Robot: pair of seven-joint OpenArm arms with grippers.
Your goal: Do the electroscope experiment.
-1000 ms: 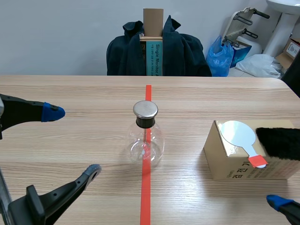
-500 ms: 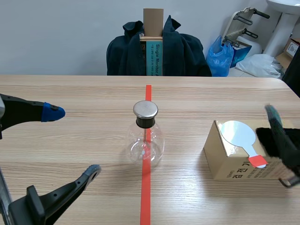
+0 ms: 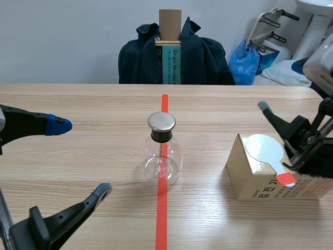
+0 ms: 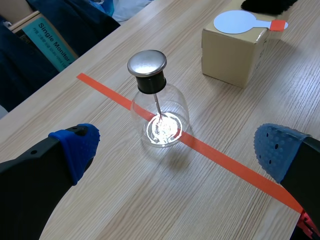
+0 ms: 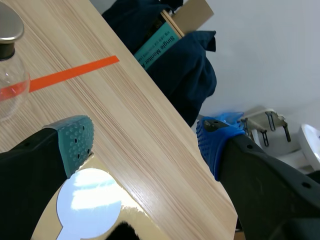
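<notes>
The electroscope (image 3: 162,156) stands at the middle of the tabletop (image 3: 78,156), on the tape line (image 3: 162,219). Well apart to its right sits a box (image 3: 255,185), and a disc (image 3: 264,148) lies on top of it. Behind the tabletop hangs a coat (image 3: 208,60).

1. My scene camera sits high above the middle of the tabletop (image 3: 78,104)'s near edge, facing the far edge and the chair (image 3: 208,60) beyond.
2. My left wrist camera looks down from close past the left gripper (image 4: 177,147) onto the flask (image 4: 157,112), the box (image 4: 232,55) toward the right edge.
3. My right wrist camera, tilted, looks past the right gripper (image 5: 145,141) over the white disc (image 5: 90,202) to the far edge; all views share the flask.
</notes>
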